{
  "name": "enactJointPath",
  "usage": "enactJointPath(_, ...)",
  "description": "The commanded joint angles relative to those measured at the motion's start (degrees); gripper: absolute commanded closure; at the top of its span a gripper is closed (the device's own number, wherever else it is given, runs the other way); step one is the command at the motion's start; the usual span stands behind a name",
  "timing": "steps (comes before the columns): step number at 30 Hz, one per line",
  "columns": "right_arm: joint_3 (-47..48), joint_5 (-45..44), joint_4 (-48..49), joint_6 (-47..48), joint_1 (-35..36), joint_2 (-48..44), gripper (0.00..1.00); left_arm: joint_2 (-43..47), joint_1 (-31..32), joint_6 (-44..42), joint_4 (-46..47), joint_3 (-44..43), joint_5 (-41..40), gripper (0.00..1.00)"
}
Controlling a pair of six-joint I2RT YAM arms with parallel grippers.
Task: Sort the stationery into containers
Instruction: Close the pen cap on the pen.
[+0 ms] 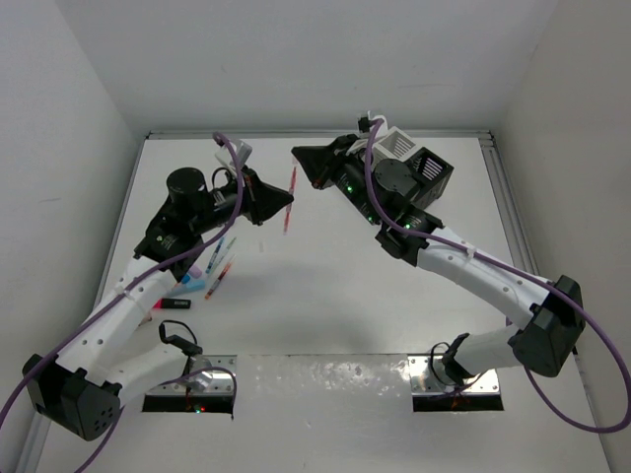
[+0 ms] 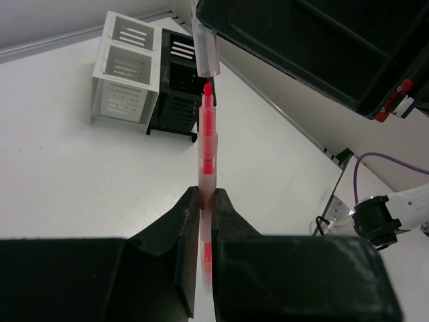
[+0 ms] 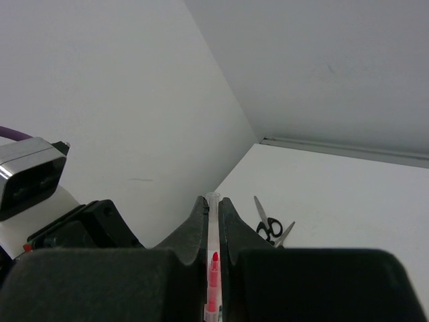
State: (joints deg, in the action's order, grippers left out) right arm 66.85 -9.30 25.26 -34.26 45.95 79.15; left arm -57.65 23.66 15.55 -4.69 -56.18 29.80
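My left gripper (image 2: 208, 198) is shut on the barrel of a thin red pen (image 2: 207, 144), which it holds above the table with the bare red tip pointing away. Just past that tip hangs the pen's clear cap (image 2: 206, 50), and my right gripper (image 3: 212, 204) is shut on it. The cap (image 3: 213, 198) and the tip stand a small gap apart. From above, the two grippers (image 1: 281, 202) (image 1: 301, 163) meet over the table's middle back. The white container (image 1: 399, 143) and the black container (image 1: 431, 172) stand joined at the back right. Black-handled scissors (image 3: 269, 227) lie flat on the table.
Several pens (image 1: 222, 261) and highlighters (image 1: 192, 281) lie scattered on the left under my left arm, with a small black item (image 1: 175, 304) beside them. White walls close in the table on the left, back and right.
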Motion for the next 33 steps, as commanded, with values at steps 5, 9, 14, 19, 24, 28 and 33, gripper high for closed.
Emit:
enactJointPath(5, -0.58, -0.90, 2.60, 0.51, 0.36, -0.58, 1.00, -0.01, 0.77, 0.71, 3.28, -0.51, -1.15, 1.00)
enactJointPath(9, -0.76, -0.90, 2.61, 0.07, 0.36, -0.67, 1.00, -0.01, 0.69, 0.62, 3.46, -0.42, -1.50, 1.00)
enactJointPath(14, -1.28, -0.63, 2.87, -0.46, 1.07, -0.40, 1.00, -0.27, 0.77, 0.44, 5.81, -0.59, -2.38, 1.00)
enactJointPath(19, -2.95, -0.81, 4.71, -1.33, 2.21, 0.47, 1.00, -1.24, 0.42, 0.62, 7.76, -1.73, -3.08, 1.00)
enactJointPath(24, -4.18, -0.55, 6.64, -0.46, 2.74, 1.00, 1.00, -1.41, 0.51, 1.67, 9.08, -2.26, -3.08, 1.00)
enactJointPath(28, -8.57, 0.24, 10.42, 3.49, 2.83, 0.74, 1.00, -1.41, -0.98, 4.39, 11.45, -2.79, -2.74, 1.00)
enactJointPath(33, -13.84, 2.97, 12.96, 9.21, 3.00, 0.30, 1.00, -1.15, -2.13, 3.70, 12.68, -3.76, -0.80, 1.00)
